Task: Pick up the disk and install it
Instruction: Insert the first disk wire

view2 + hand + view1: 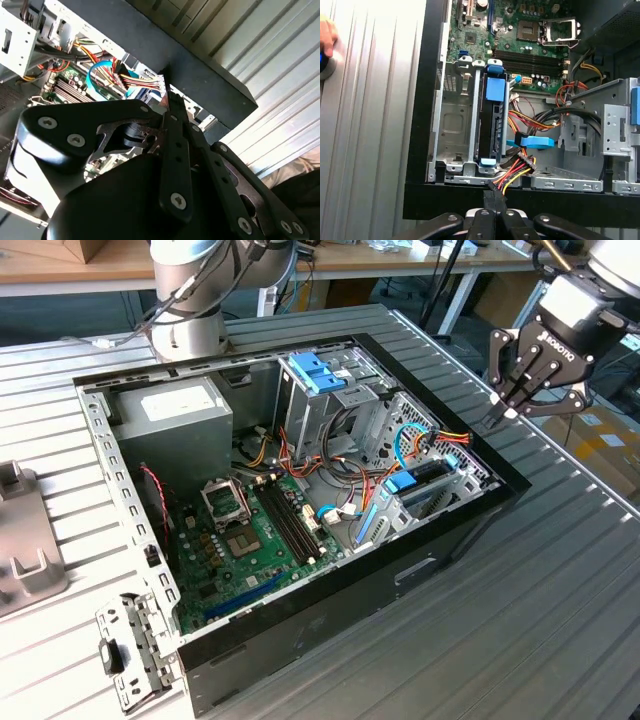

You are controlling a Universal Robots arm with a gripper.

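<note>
The disk (492, 125) stands on edge in a metal bay just inside the black computer case (427, 100), with light-blue frame tabs at both ends. In the exterior view its blue tab (403, 483) shows near the case's wall on the exterior view's right. My gripper (505, 412) hovers outside and above that wall, apart from the disk. Its fingers are shut with nothing between them, and in the first wrist view the gripper (494, 194) sits over the case rim beside a bundle of coloured wires. In the second wrist view the gripper (167, 102) points toward the wires.
Inside the case are a grey power supply box (170, 415), a drive cage with blue tabs (318, 375), the green motherboard (250, 530) and loose cables (440, 437). A grey bracket (30, 540) lies on the ribbed table. A hand (326, 37) rests at the table's edge.
</note>
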